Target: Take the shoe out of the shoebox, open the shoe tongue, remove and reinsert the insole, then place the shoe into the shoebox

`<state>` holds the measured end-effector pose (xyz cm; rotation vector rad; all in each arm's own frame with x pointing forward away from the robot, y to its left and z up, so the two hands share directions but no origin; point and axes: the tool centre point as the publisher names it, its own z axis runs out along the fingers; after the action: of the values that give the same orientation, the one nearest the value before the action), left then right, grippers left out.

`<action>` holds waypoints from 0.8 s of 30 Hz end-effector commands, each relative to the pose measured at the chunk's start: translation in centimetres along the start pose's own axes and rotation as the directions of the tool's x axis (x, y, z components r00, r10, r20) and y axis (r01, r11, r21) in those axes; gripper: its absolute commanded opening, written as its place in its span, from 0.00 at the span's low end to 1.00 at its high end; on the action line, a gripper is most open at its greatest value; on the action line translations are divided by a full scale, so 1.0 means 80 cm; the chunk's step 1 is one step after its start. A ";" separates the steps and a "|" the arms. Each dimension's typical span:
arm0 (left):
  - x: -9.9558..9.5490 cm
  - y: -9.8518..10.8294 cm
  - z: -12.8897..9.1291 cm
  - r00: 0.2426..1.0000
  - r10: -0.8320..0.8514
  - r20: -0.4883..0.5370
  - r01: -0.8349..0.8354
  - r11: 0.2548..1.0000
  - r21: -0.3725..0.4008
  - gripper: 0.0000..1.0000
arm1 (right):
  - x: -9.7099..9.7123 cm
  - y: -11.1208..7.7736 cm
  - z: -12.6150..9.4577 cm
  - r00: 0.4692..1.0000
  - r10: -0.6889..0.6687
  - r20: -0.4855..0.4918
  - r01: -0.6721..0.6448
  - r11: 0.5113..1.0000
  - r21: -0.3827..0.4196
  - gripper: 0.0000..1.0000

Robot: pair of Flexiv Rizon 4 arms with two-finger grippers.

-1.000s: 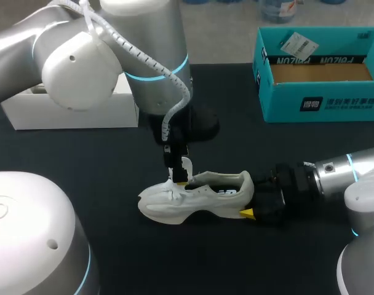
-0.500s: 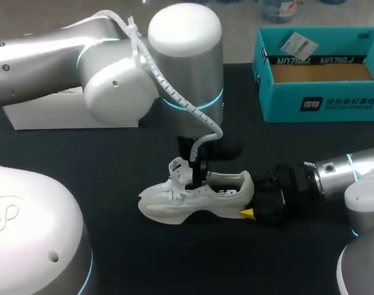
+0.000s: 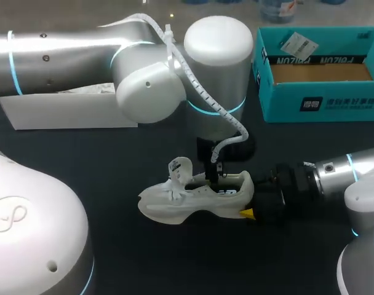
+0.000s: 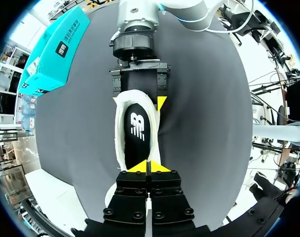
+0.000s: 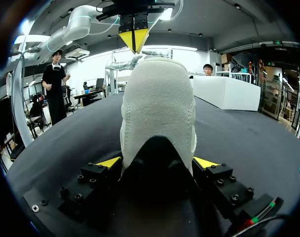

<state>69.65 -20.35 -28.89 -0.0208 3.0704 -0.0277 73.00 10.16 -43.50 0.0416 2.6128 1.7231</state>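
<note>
A white shoe (image 3: 193, 200) stands upright on the black table, toe to the left, its tongue (image 3: 178, 167) lifted. My right gripper (image 3: 253, 200) is shut on the heel, one finger on each side of it (image 5: 157, 163). My left gripper (image 3: 216, 175) comes down over the shoe's opening. In the left wrist view its yellow tips (image 4: 148, 167) are pressed together at the tongue end of the opening, just above the black insole (image 4: 137, 126). I see nothing pinched between them. The teal shoebox (image 3: 322, 104) stands open at the back right.
A white box lid (image 3: 70, 114) lies at the back left, partly behind my left arm. A paper tag (image 3: 296, 43) rests on the shoebox's rim. Bare black tabletop (image 3: 175, 258) spreads in front of the shoe.
My left gripper has moved right from the tongue to above the shoe's opening, and its fingers have closed. The tongue stays lifted. The right gripper and shoe have not moved.
</note>
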 end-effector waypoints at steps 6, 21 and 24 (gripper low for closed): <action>-0.001 -0.005 0.018 1.000 0.000 0.012 0.000 1.000 0.013 0.00 | 0.000 -0.007 0.006 1.000 0.000 0.002 0.000 1.000 0.003 0.00; -0.009 -0.008 0.053 0.999 -0.033 -0.001 0.033 0.999 -0.013 0.00 | 0.000 -0.007 0.006 1.000 0.000 0.002 0.000 1.000 0.003 0.00; -0.011 -0.007 0.059 0.999 -0.045 -0.006 0.045 0.999 -0.017 0.00 | 0.000 -0.007 0.006 1.000 0.000 0.002 0.000 1.000 0.003 0.00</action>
<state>70.70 -20.55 -32.87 -0.0889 3.0689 -0.0124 73.00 10.16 -43.50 0.0416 2.6128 1.7231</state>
